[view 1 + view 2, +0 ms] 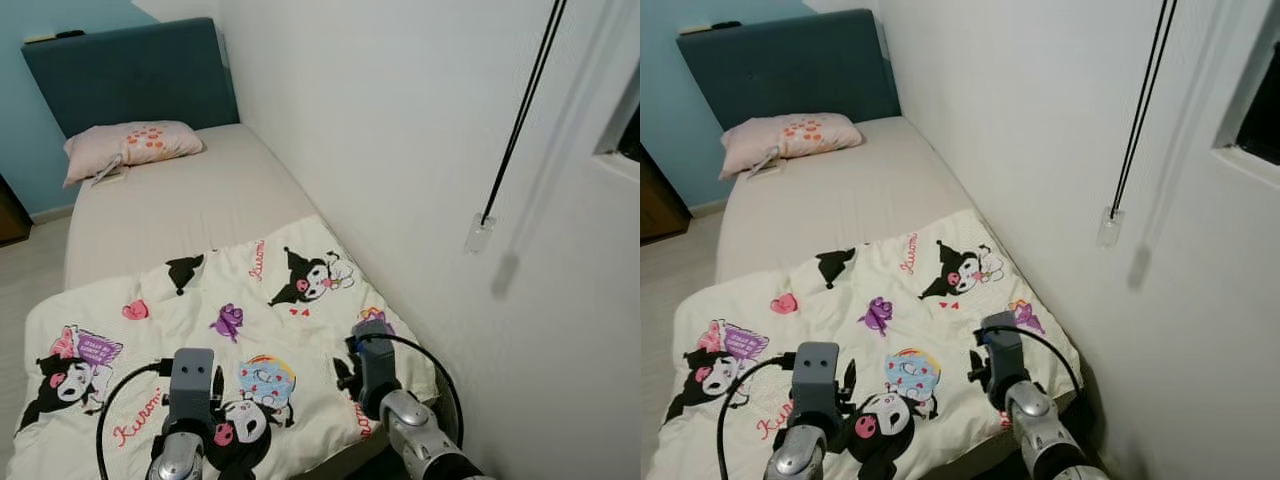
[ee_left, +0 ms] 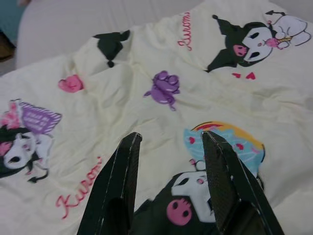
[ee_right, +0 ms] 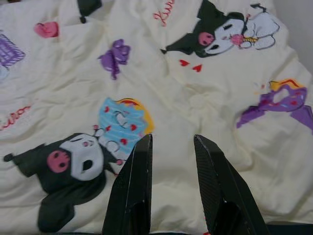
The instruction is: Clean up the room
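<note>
Both grippers poised over the cartoon blanket at the foot of the bed.

We hold our left gripper [image 2: 168,147] and right gripper [image 3: 172,144] well above the cream blanket [image 1: 250,300] — each with its jaws parted and nothing between them. The blanket lies spread over the near half of the bed [image 1: 190,195], along the white wall [image 1: 400,150]. Farther up, a pink pillow [image 1: 130,145] rests against the blue headboard [image 1: 130,70] — well apart from us.
</note>
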